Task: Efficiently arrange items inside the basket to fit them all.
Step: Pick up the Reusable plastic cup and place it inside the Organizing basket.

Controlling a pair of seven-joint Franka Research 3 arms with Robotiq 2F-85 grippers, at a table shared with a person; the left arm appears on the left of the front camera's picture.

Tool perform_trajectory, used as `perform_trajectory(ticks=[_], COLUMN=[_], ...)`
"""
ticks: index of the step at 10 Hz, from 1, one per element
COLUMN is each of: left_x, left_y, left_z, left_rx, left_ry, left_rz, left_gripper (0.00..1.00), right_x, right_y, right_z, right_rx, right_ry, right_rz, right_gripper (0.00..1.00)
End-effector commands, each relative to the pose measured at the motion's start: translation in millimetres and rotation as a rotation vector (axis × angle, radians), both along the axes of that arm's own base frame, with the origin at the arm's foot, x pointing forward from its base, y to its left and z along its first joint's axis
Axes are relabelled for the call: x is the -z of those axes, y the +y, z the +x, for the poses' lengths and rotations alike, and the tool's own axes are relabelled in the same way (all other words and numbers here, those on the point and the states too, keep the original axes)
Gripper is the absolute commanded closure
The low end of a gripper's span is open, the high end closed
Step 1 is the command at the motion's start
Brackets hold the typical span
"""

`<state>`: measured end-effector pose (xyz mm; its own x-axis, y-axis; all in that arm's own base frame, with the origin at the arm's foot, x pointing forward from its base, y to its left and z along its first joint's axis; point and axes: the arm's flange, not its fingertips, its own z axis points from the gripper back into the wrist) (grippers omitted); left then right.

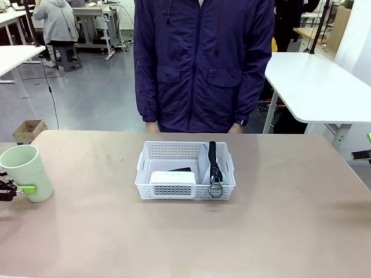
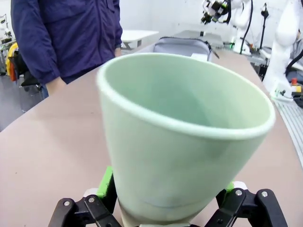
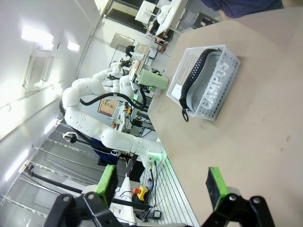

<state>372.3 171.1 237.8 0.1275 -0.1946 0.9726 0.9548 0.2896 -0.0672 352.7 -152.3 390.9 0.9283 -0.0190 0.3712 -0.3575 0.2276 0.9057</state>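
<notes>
The white perforated basket [image 1: 149, 167] stands mid-table. Inside it the grey "CAMPUS" pouch [image 1: 205, 169] stands on edge along the right wall, its black zipper and ring on top. The white clock [image 1: 173, 177] lies at the front left, and the black stapler [image 1: 181, 170] is just behind it. The pale green cup [image 1: 26, 171] stands at the table's left edge. My left gripper [image 1: 13, 190] is open, and its green pads [image 2: 105, 182] flank the cup [image 2: 180, 137] near its base. My right gripper [image 3: 162, 184] hangs open and empty at the far right [image 1: 366, 148], well away from the basket [image 3: 189, 61] and pouch [image 3: 215, 80].
A person in a dark blue jacket [image 1: 203, 63] stands at the far edge, hands [image 1: 152, 127] low by the table. Bare tabletop [image 1: 278, 220] surrounds the basket. Other tables stand farther back.
</notes>
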Motion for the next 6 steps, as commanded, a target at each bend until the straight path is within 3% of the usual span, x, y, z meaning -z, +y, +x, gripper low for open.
perform_trajectory(ticks=[1,6], left_x=[8.3,3.3], left_y=[4.1,4.2], left_z=[-5.5,-2.2], left_rx=[0.024,-0.014], left_ry=[0.019,0.004], left_rz=[-0.087,-0.106], left_gripper=[0.0,0.0], right_x=[-1.2,-1.2], right_y=[0.6,0.6], right_z=[-3.1,-3.1], right_rx=[-0.008,-0.008], right_ry=[-0.009,-0.009], right_rz=[0.001,0.001], right_gripper=[0.0,0.0])
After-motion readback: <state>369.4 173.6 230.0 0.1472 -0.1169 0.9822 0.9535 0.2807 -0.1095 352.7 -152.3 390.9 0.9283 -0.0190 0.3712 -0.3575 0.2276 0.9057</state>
